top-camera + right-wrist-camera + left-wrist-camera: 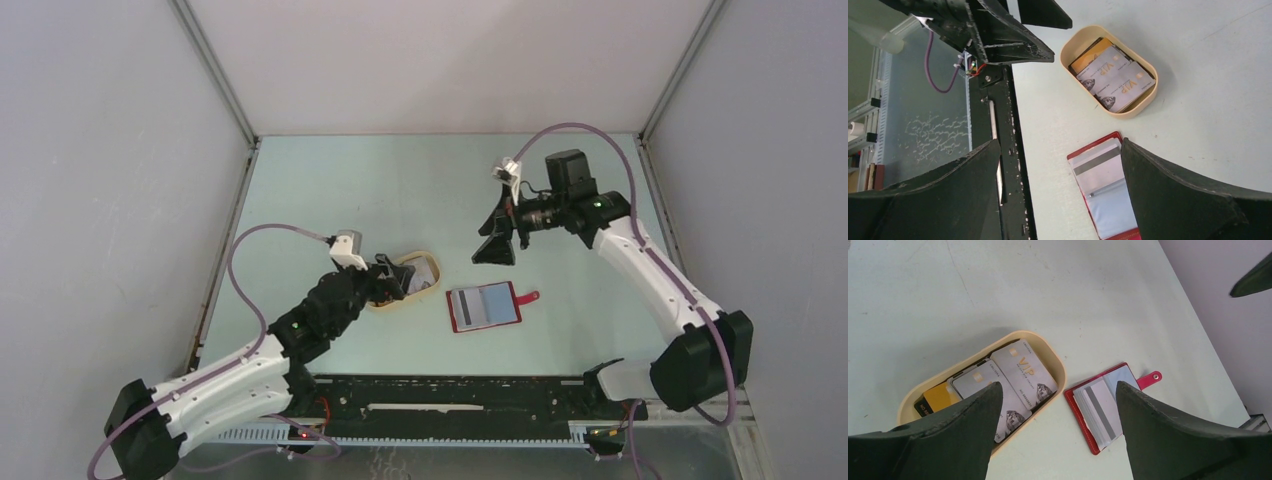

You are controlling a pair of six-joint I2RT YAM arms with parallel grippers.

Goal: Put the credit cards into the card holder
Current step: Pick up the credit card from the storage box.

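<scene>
"VIP" stands on a silvery credit card in the beige tray; smaller print, perhaps numbers, blurs.

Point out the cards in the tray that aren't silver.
The orange-gold card and the black one under it, at the tray's left end in the left wrist view. The other cards showing are silvery-grey VIP cards.

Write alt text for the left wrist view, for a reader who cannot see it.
Between two dark open fingers, a beige oval tray holds silvery credit cards, one orange-gold card and a black one. To its right, apart from it, the red card holder lies open on the pale table, a striped card showing inside.
</scene>
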